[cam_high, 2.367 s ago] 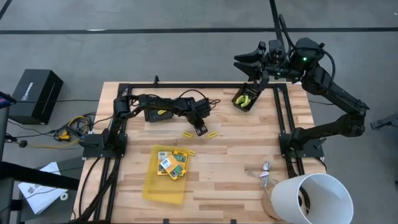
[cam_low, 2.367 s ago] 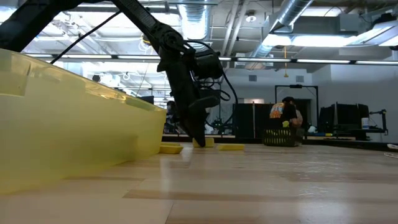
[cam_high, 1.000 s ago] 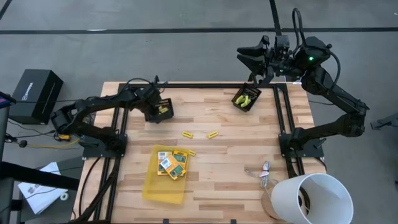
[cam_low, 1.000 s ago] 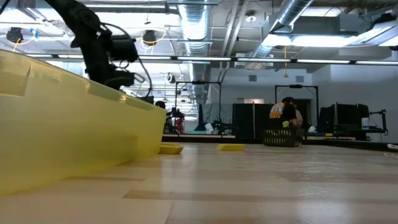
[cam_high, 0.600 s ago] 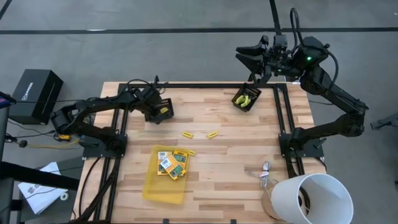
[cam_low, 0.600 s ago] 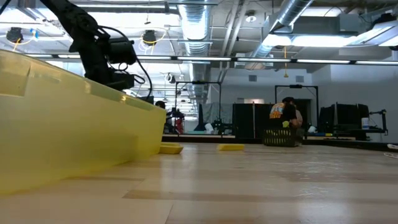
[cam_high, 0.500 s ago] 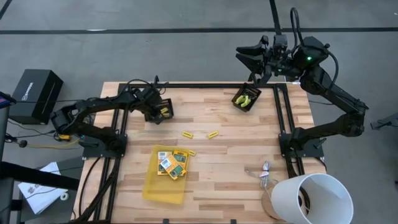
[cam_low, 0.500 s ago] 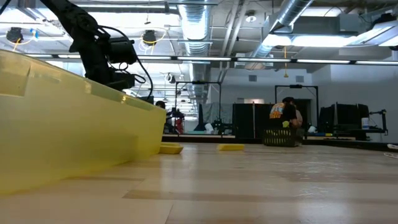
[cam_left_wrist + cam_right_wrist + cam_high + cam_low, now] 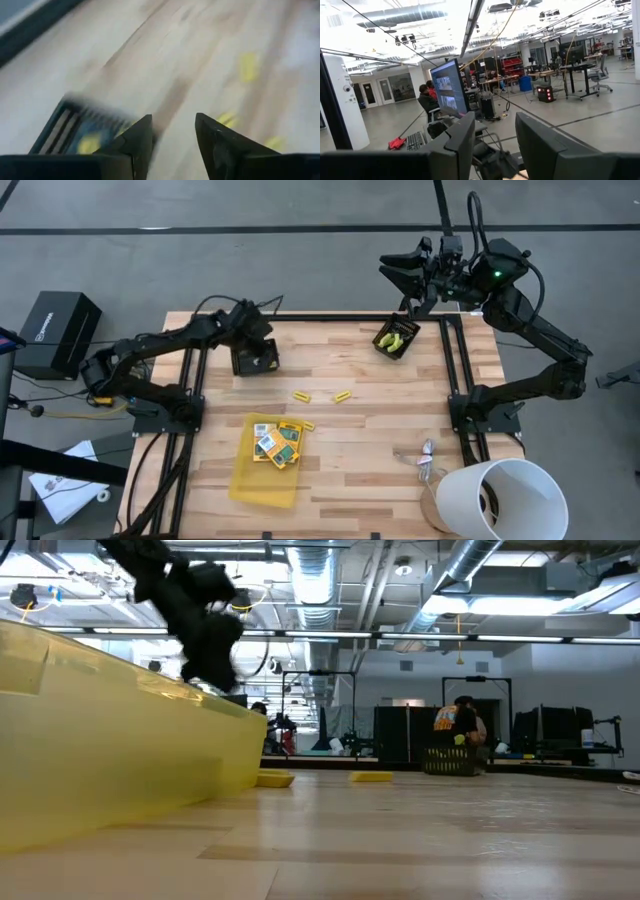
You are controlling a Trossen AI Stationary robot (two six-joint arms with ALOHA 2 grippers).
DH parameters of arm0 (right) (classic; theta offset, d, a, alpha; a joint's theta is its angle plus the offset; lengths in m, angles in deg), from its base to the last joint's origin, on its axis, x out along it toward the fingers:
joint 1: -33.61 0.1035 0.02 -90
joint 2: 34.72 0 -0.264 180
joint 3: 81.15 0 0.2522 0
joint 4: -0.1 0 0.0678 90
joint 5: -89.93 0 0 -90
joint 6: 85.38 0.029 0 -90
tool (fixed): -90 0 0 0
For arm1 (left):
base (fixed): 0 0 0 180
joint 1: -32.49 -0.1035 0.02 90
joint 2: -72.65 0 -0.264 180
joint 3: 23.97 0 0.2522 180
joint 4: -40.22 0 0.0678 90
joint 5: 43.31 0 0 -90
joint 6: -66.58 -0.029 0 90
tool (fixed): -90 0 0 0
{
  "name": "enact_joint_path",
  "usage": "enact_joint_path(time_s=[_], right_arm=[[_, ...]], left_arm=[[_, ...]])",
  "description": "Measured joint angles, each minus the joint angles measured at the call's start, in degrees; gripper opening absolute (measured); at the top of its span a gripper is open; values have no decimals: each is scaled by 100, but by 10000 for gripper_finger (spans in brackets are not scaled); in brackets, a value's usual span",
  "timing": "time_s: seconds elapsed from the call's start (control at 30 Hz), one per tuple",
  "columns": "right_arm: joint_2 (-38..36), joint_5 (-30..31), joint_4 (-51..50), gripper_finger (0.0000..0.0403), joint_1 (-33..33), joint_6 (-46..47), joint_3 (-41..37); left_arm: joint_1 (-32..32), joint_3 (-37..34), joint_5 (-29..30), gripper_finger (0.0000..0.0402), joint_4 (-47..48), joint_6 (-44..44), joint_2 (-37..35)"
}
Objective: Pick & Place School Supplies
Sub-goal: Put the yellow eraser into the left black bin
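Observation:
Three short yellow sticks (image 9: pixel 302 395) (image 9: pixel 342 396) (image 9: pixel 309 425) lie flat on the wooden table. Printed boxes (image 9: pixel 278 442) lie in the translucent yellow tray (image 9: pixel 262 478). A black bin (image 9: pixel 256 362) at the far left holds a yellow stick (image 9: pixel 90 145). My left gripper (image 9: pixel 172 125) hovers open above that bin's edge, nothing between its fingers. A second black bin (image 9: pixel 395 340) at the far right holds yellow-green scissor-like tools. My right gripper (image 9: pixel 388 272) is raised above that bin, open and empty, pointing out into the room.
Black rails (image 9: pixel 455 370) frame the table's left, right and far sides. A white cylinder (image 9: pixel 500 498) and silvery clips (image 9: pixel 425 460) sit at the near right. In the low view the tray's wall (image 9: pixel 100 750) fills the left foreground.
My left gripper has risen from the black bin at the far left and tipped up to a shallower slant. The yellow stick seen at its fingers a second ago now lies in the bin. My right arm has kept still.

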Motion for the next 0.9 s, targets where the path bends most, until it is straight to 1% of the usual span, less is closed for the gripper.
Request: enact_joint_path(time_s=[0.1,0.27,0.4,0.5,0.63,0.77,0.9], right_arm=[[0,-2,4,133,0,-80,1],[-7,-3,8,137,0,-102,4],[-9,-7,6,139,0,-121,6],[-9,-9,4,138,0,-119,6],[-9,-26,-2,137,2,-117,6],[-9,-170,-28,140,2,-102,6],[-9,-186,-49,141,4,-104,6]], left_arm=[[246,417,-406,140,-199,14,91],[726,1057,-673,132,-204,121,532],[1097,1406,-945,126,-180,330,1267],[1328,1590,-1014,124,-183,326,1793],[1565,1794,-1350,133,-130,325,2362],[1794,1870,-1271,150,164,90,2707],[1913,1870,-1113,158,722,-268,2835]])
